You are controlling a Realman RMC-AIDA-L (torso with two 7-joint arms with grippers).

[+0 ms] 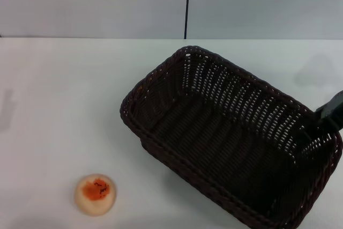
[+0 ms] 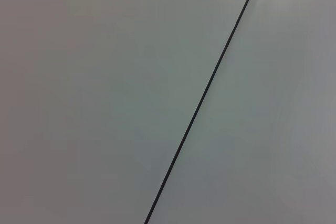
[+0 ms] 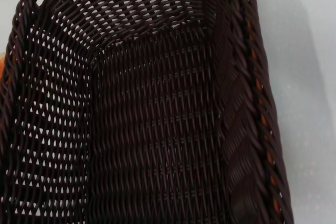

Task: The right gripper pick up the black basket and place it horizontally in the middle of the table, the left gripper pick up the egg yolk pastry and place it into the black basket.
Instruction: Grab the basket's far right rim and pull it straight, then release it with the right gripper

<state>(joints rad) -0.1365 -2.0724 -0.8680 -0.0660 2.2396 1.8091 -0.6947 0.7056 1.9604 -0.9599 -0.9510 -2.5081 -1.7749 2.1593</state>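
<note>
Nearest you, the egg yolk pastry (image 1: 95,194) sits on the white table (image 1: 53,105), well left of the black basket (image 1: 214,132). The basket lies diagonally. At its right end, the right gripper (image 1: 327,119) meets the rim; you cannot tell its finger spread. The left gripper is out of view.

Dark-brown woven basket (image 1: 177,79); cream, orange-topped pastry (image 1: 95,194).

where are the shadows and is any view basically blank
Head view: soft grey shadows on the table at far left and upper right, another beside the black basket. Left wrist view: only plain grey panels and a dark seam. Right wrist view: filled by basket weave.
</note>
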